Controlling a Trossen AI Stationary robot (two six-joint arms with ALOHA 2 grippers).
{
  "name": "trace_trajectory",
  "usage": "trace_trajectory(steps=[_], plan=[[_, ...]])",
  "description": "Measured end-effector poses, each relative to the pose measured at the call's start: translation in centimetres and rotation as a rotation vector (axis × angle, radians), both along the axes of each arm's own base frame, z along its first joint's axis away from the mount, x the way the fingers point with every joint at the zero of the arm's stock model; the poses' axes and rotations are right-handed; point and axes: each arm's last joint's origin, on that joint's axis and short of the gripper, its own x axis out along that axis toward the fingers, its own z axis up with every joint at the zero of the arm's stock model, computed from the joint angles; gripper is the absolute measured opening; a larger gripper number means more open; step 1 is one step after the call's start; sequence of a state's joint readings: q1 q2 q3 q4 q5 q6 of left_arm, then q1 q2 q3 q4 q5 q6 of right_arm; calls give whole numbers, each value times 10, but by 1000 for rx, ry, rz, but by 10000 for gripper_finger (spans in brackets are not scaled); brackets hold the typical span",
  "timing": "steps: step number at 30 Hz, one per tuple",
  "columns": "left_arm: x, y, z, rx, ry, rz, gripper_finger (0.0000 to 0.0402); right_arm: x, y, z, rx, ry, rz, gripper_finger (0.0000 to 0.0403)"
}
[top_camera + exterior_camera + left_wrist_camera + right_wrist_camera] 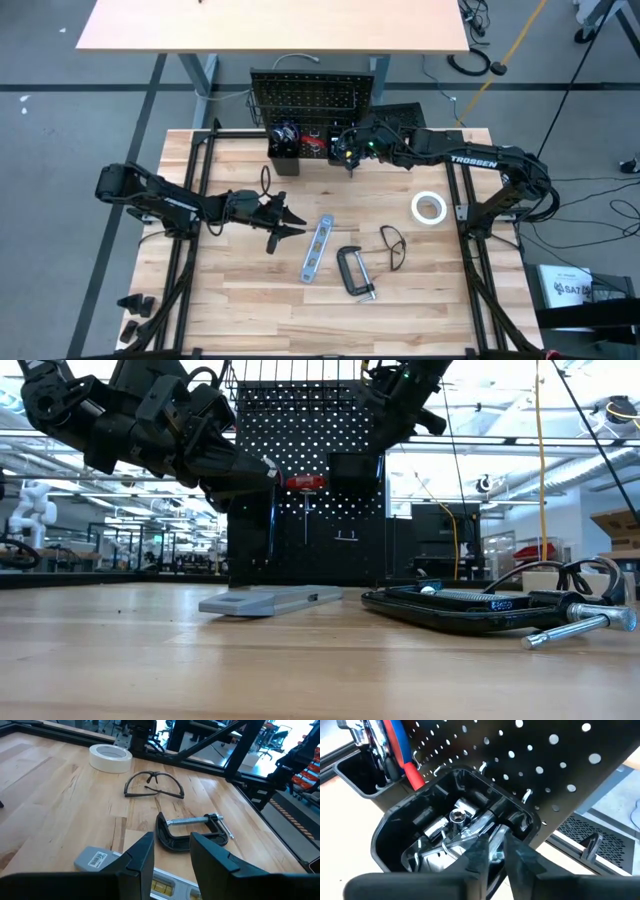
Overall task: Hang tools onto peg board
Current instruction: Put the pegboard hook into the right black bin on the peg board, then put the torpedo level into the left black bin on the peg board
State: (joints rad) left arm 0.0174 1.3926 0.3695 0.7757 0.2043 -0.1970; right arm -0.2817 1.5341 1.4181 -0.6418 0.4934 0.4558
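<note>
Peg board (pixel 312 98): stood upright at the table's (pixel 230 300) far edge, two black bins on its lower part.
Right gripper (pixel 496 851): held just over the right bin (pixel 395 832), fingers narrowly parted, nothing seen pinched.
Right bin: metal sockets (pixel 457 816) and a wrench were seen inside.
Left gripper (pixel 171 857): hung above the table just left of the level (pixel 316 249), fingers spread, empty.
Tabletop: C-clamp (pixel 355 272), glasses (pixel 392 245), tape roll (pixel 429 208) were noted lying apart from one another.
</note>
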Motion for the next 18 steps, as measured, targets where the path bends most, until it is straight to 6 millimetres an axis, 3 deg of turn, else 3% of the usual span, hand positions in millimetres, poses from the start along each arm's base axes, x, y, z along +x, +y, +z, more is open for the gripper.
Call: trace_trajectory(steps=[9,18], plan=[[0,0,0,0,0,0,121,0,0,0,4,-6,-3,117],[0,0,0,-1,0,0,121,-11,19,17,15,-47,70,127]])
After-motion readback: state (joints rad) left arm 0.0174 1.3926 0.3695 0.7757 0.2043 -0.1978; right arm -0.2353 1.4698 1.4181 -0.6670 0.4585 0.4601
